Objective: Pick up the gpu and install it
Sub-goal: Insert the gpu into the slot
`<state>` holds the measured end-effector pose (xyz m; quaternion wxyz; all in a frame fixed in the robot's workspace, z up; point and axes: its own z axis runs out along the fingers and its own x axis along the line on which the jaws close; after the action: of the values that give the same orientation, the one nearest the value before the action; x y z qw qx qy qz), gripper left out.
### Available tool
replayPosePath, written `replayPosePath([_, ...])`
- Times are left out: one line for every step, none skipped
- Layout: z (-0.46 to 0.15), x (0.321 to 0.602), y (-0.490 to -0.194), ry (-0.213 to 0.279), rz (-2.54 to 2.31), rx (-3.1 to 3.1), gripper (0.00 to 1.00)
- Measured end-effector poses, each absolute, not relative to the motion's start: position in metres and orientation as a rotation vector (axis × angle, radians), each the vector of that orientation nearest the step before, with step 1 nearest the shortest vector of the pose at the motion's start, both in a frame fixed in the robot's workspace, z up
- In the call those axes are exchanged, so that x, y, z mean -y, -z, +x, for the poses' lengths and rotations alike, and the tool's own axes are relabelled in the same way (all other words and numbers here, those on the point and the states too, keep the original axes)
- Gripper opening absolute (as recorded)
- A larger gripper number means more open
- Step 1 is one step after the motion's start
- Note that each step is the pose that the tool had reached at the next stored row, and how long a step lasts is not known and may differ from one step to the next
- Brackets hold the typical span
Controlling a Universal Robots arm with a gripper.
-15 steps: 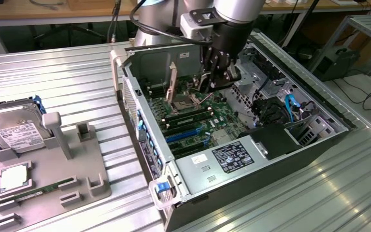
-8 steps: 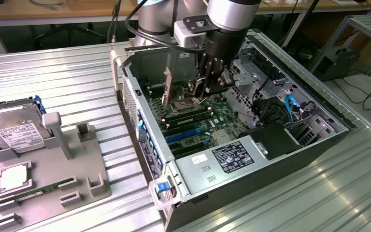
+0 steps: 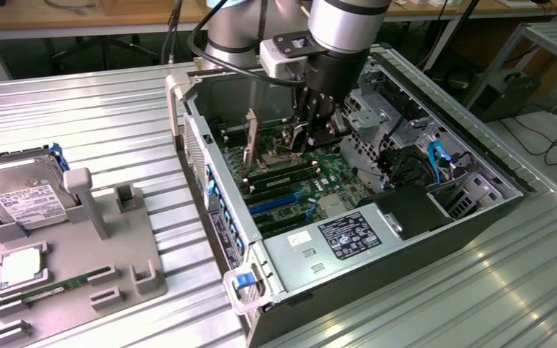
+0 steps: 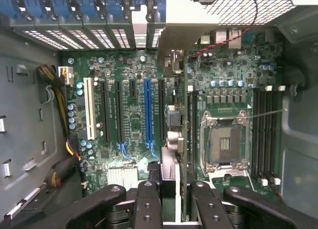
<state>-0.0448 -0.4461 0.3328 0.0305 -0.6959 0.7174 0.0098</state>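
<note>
I see the arm [image 3: 341, 29] come down from above, nearly straight, into the open computer case [image 3: 405, 239] that lies on its side on the ribbed metal counter [image 3: 85, 109]. The wrist points down and the hand [image 3: 310, 138] is deep inside the case, over the motherboard [image 3: 307, 185].

The hand is clamped on the gpu [image 3: 281, 138]. In the wrist view the two black fingers [image 4: 149, 204] sit close on either side of the hand's middle [image 4: 177, 209], and the gpu [image 4: 181, 179] stands on its thin edge between them. The card runs from the hand toward the back wall of the case. It stands upright over the board, beside the long blue slot [image 4: 147, 110] and next to the processor socket [image 4: 223, 142]. I cannot tell if its lower edge touches the board or sits in a slot.

At the exterior view's left, well apart from the case, a grey holder [image 3: 114, 275] rests on the counter. A hard drive [image 3: 22, 192] with a white label leans in it, and a narrow green memory stick [image 3: 56, 288] lies in a groove near the front.
</note>
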Motion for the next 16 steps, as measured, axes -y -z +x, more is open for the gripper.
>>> replayPosePath([-0.045, 0.446, -0.333, -0.030, -2.145, -2.211, 0.28])
replayPosePath([-0.045, 0.446, -0.333, -0.030, -2.145, -2.212, 0.28])
replayPosePath([-0.045, 0.446, -0.332, -0.029, -2.144, -2.211, 0.28])
replayPosePath([-0.046, 0.446, -0.332, -0.029, -2.144, -2.211, 0.28])
replayPosePath([-0.049, 0.446, -0.331, -0.029, -2.144, -2.211, 0.28])
replayPosePath([-0.051, 0.446, -0.331, -0.029, -2.144, -2.211, 0.28])
replayPosePath([-0.054, 0.446, -0.330, -0.029, -2.144, -2.211, 0.28])
replayPosePath([-0.056, 0.446, -0.329, -0.029, -2.144, -2.211, 0.28])
replayPosePath([-0.056, 0.446, -0.328, -0.029, -2.144, -2.211, 0.28])
replayPosePath([-0.056, 0.447, -0.327, -0.029, -2.144, -2.211, 0.28])
replayPosePath([-0.056, 0.448, -0.326, -0.029, -2.145, -2.211, 0.28])
replayPosePath([-0.056, 0.449, -0.325, -0.029, -2.144, -2.211, 0.28])
replayPosePath([-0.056, 0.450, -0.324, -0.029, -2.144, -2.211, 0.28])
replayPosePath([-0.056, 0.451, -0.323, -0.029, -2.144, -2.211, 0.28])
replayPosePath([-0.056, 0.452, -0.322, -0.029, -2.144, -2.211, 0.28])
replayPosePath([-0.056, 0.452, -0.322, -0.029, -2.144, -2.211, 0.28])
